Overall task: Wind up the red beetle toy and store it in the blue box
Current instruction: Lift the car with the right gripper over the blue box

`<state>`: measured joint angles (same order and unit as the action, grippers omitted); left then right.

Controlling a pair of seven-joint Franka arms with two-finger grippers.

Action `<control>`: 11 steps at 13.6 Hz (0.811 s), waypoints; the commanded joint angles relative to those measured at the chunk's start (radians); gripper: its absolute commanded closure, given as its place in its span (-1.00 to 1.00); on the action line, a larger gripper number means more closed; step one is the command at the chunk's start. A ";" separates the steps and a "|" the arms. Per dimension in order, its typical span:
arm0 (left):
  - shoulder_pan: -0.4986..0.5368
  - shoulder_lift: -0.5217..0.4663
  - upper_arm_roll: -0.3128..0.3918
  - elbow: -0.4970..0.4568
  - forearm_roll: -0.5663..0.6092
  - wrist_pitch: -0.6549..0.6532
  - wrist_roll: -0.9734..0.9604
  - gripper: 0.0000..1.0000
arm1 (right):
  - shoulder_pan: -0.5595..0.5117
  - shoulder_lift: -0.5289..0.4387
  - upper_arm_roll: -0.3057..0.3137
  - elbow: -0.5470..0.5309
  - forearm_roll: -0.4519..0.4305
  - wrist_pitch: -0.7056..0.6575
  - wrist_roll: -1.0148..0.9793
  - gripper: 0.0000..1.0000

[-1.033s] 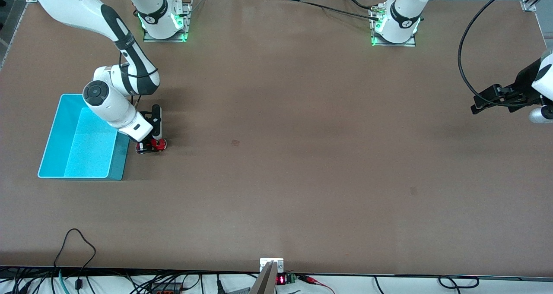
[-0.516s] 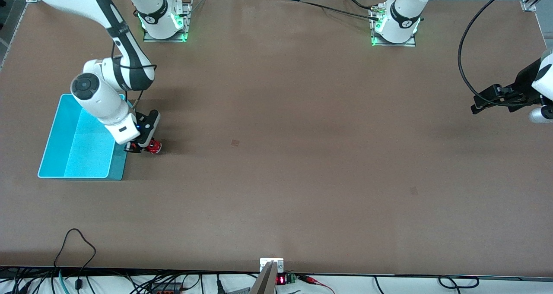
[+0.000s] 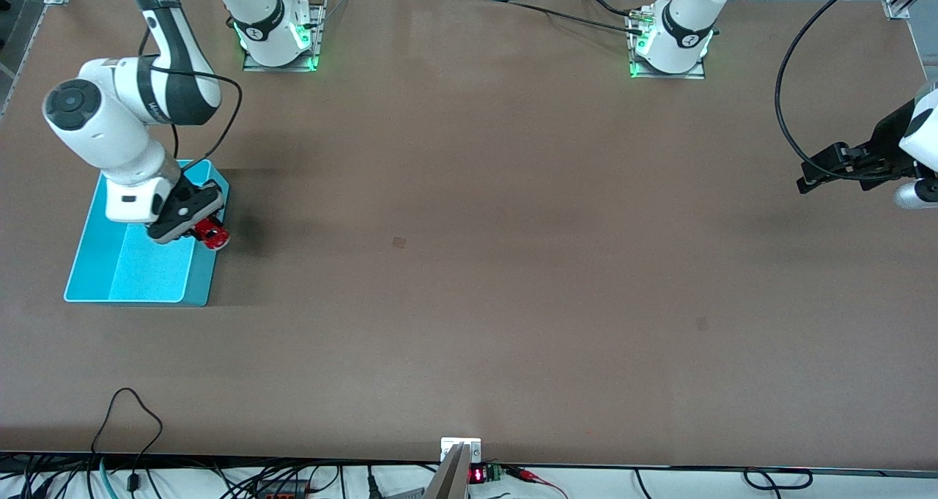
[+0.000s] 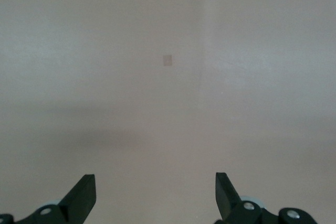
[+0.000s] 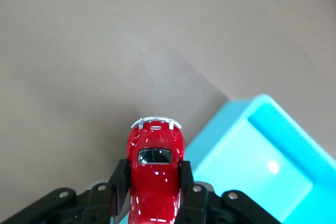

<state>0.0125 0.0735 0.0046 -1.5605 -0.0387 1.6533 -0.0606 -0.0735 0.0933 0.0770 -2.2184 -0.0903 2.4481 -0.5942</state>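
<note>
My right gripper is shut on the red beetle toy and holds it in the air over the wall of the blue box on the side toward the table's middle. In the right wrist view the toy sits between the two black fingers, its silver bumper pointing away from the wrist, with the blue box beside and below it. My left gripper is open and empty, waiting over the left arm's end of the table; its fingertips show over bare table.
The blue box stands at the right arm's end of the table. A small dark mark is on the brown tabletop near the middle. Cables lie along the edge nearest the front camera.
My right gripper has lifted the red beetle toy off the table and carried it toward the blue box, over its wall. The left arm has not moved.
</note>
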 commanded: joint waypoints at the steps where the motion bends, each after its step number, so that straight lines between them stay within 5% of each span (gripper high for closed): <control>1: 0.007 -0.003 0.000 0.013 0.011 -0.018 0.013 -1.00 | -0.037 -0.064 0.009 -0.018 0.009 -0.124 0.224 1.00; 5: 0.009 -0.001 0.002 0.016 0.013 -0.015 0.015 -1.00 | -0.139 -0.058 -0.002 -0.018 0.009 -0.150 0.361 1.00; 11: 0.009 -0.003 -0.002 0.016 0.010 -0.018 0.062 -1.00 | -0.160 0.045 -0.115 -0.017 0.004 -0.107 0.384 1.00</control>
<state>0.0193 0.0735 0.0058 -1.5600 -0.0387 1.6525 -0.0486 -0.2332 0.0968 -0.0354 -2.2368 -0.0895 2.3110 -0.2401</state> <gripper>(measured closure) 0.000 0.564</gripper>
